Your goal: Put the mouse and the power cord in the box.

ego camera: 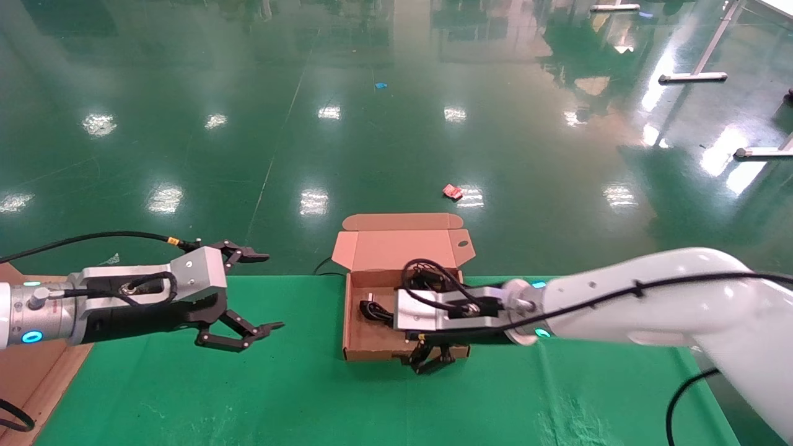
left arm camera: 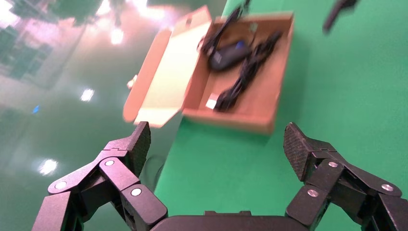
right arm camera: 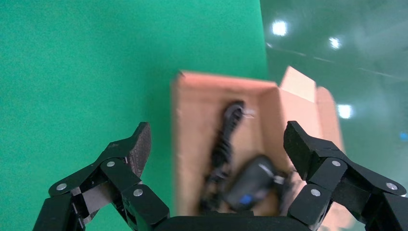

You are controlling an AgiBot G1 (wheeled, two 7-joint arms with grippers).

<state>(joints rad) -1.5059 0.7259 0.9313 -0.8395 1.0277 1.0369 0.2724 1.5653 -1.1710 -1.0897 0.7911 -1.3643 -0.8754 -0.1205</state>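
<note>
The brown cardboard box sits open on the green table, its lid tipped back. Inside lie the black mouse with a blue glint and, beside it, the twisted black power cord; both also show in the left wrist view, mouse and power cord. In the head view the cord's plug end shows and the mouse is hidden by the arm. My right gripper hovers over the box, open and empty. My left gripper hangs open to the left of the box, well apart from it.
The green table ends just behind the box, with shiny green floor beyond. A brown cardboard sheet lies at the table's left edge under my left arm. A small red scrap lies on the floor.
</note>
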